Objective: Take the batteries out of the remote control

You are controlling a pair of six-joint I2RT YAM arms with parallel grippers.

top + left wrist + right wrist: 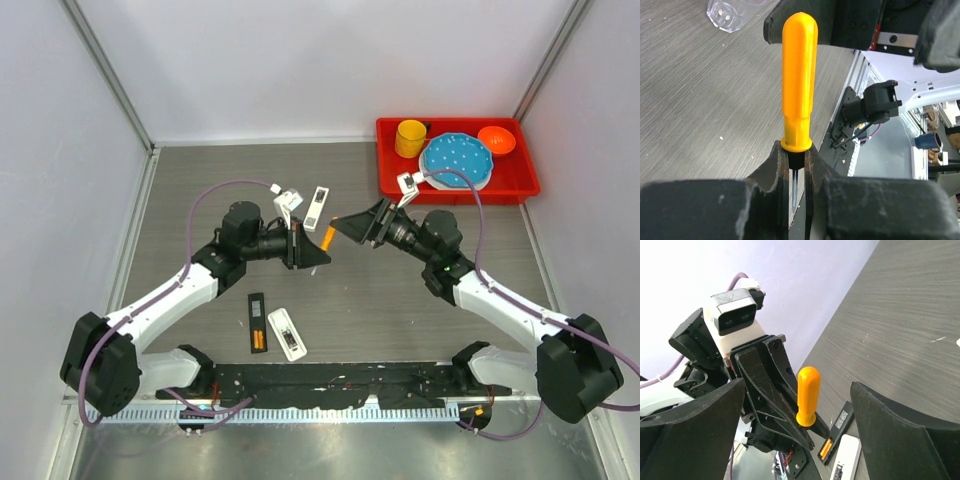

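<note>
The red tray [520, 182] sits at the far right corner of the table and holds a yellow cup [410, 138], a blue dish [456, 160] speckled with white dots, and a small orange bowl [496, 139]; what the cup contains cannot be made out. The batteries [258, 341] show as a short orange strip seated in the near end of a slim black remote [256, 310], which lies flat on the table near the arm bases, just left of a white remote [287, 333]. How many cells there are is too small to tell. Above mid-table, the left gripper [796, 161] is clamped on the metal shaft of an orange-handled screwdriver [799, 75]. The right gripper [350, 228] faces it, jaws spread wide and holding nothing.
</note>
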